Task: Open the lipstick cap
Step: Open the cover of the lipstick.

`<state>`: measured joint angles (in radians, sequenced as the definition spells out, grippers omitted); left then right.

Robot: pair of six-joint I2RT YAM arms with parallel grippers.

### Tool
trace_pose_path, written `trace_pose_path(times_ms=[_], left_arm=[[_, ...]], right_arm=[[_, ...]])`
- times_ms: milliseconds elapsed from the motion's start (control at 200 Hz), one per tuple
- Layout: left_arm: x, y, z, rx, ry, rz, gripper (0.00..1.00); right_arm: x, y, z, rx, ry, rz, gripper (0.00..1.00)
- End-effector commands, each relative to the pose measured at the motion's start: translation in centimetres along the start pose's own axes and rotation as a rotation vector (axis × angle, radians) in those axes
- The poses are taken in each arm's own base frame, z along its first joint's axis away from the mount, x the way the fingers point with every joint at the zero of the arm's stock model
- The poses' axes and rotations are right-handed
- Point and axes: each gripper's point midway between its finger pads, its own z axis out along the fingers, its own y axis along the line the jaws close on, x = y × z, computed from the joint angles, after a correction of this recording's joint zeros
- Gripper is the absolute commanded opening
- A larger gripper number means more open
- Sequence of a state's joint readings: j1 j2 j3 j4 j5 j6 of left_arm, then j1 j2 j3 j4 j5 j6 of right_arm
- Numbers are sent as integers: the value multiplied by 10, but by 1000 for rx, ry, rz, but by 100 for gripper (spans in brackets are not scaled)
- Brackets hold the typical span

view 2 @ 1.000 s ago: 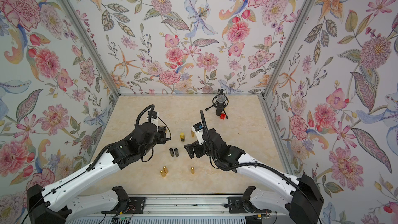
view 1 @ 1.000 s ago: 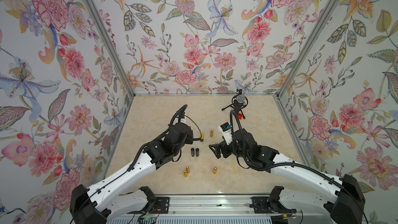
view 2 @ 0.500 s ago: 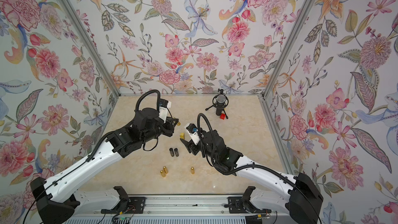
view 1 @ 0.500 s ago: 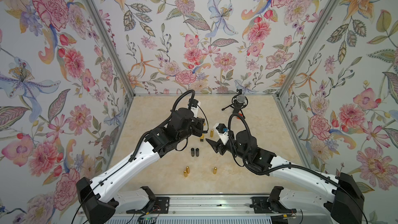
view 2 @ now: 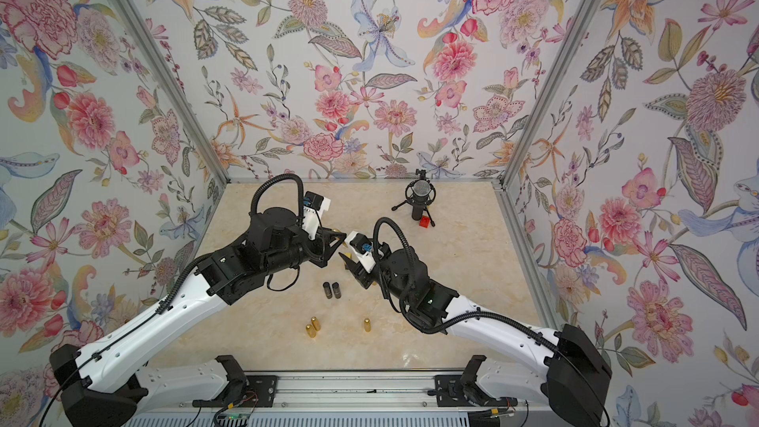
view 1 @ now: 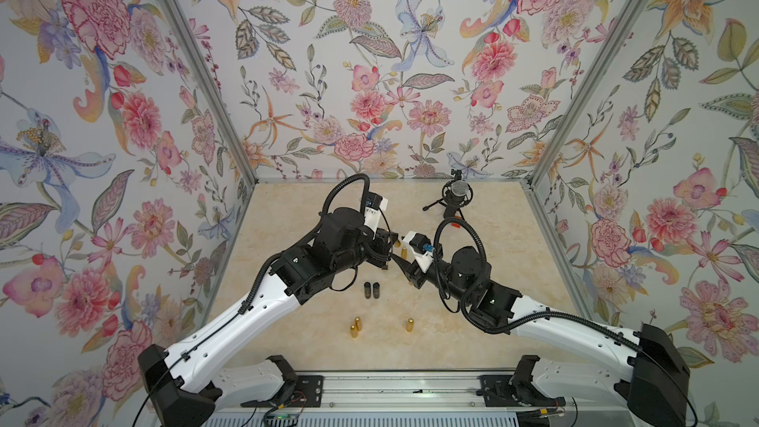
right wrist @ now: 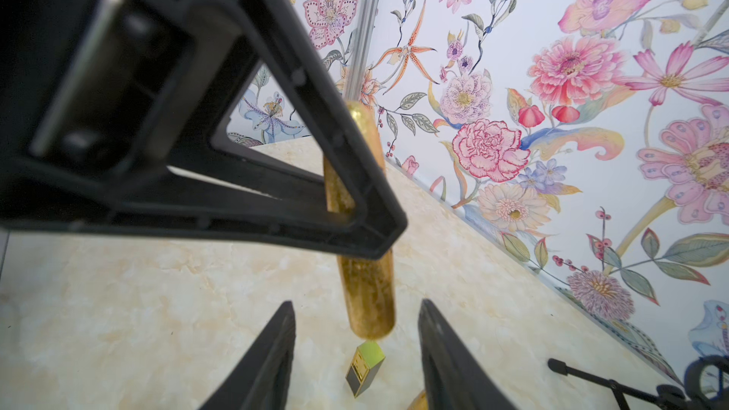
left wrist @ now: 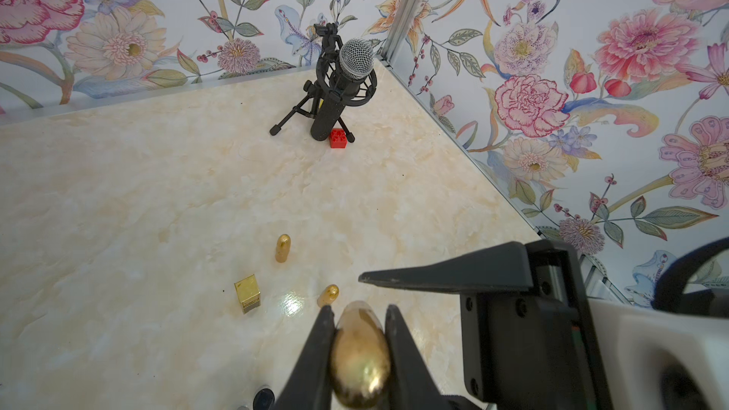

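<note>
A gold bullet-shaped lipstick (left wrist: 361,353) is held in the air, with my left gripper (left wrist: 358,311) shut on its middle. Seen from the right wrist, the same lipstick (right wrist: 369,297) hangs below the left gripper's black finger (right wrist: 347,175). My right gripper (right wrist: 357,303) is open, a finger on each side of the lipstick's free end, with a gap to both. In both top views the left gripper (view 1: 390,248) and the right gripper (view 1: 404,267) meet tip to tip over the middle of the table. The lipstick is mostly hidden there.
On the marble table (view 1: 287,281) stand two black tubes (view 1: 371,290), a pair of gold lipsticks (view 1: 355,326) and a single one (view 1: 409,324). Below the grippers are a square gold lipstick (left wrist: 247,293) and another gold lipstick (left wrist: 283,248). A microphone (view 1: 456,195) and a red brick (view 2: 426,221) stand at the back right.
The left arm has carried the lipstick up and toward the back right. The right gripper has come up and toward the back left to meet it, and its jaws have narrowed around the lipstick's end.
</note>
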<state>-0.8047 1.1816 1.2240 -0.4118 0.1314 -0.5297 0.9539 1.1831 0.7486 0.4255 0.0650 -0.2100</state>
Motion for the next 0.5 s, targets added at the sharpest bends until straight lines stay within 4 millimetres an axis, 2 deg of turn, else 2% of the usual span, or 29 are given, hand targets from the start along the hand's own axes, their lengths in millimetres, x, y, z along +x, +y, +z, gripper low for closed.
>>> trace_pose_path(times_ms=[0,490], left_arm=[[-1,-8,-3,40,-15,25,18],[5,-10,-2,57,0,28,19]], right_arm=[[-24,-3,4,11,-62,-41,50],[-24,-7,9,14,-70,-15,20]])
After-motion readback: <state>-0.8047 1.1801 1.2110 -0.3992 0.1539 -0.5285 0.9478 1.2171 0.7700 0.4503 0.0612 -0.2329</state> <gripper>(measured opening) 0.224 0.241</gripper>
